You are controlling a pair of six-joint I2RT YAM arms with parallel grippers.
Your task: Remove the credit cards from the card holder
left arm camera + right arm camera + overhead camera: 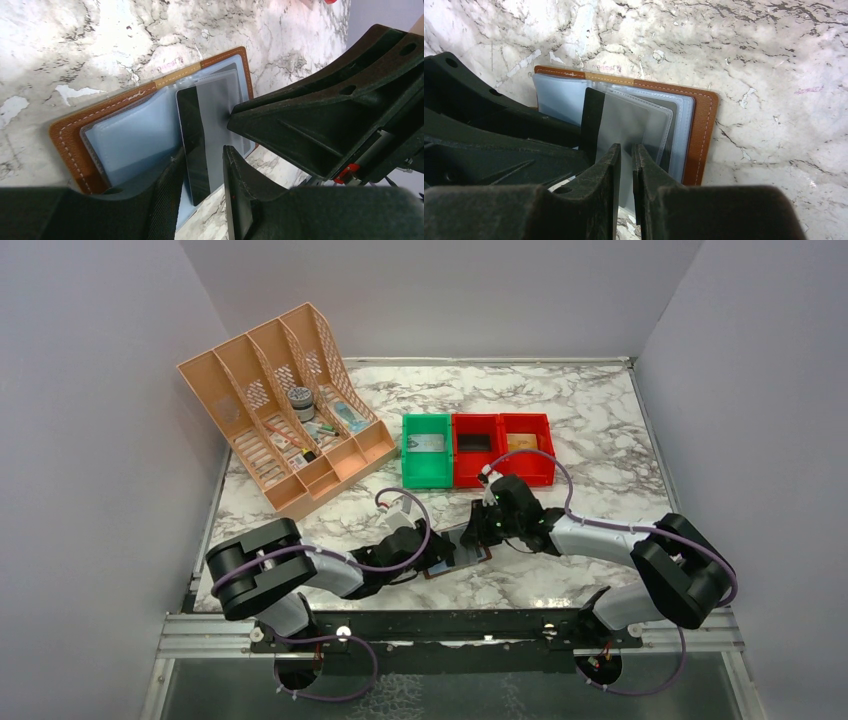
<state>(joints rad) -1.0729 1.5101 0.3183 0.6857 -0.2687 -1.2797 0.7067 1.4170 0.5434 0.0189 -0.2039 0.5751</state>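
Note:
The brown leather card holder (462, 548) (67, 145) (704, 125) lies open and flat on the marble, its pale blue sleeves facing up. A grey credit card with a dark band (192, 135) (591, 115) sticks partway out of a sleeve toward the left. My left gripper (202, 172) (432, 558) is open, one finger on each side of the card's dark band, with a visible gap. My right gripper (626, 150) (487, 530) has its jaws a narrow slit apart with nothing pinched. One of its fingers (300, 115) touches the translucent sleeve beside the card.
A green bin (427, 450) and two red bins (475, 448) (525, 445) stand in a row behind the holder. A peach file organizer (290, 410) with small items sits at the back left. Grey walls close in the marble table (600, 440).

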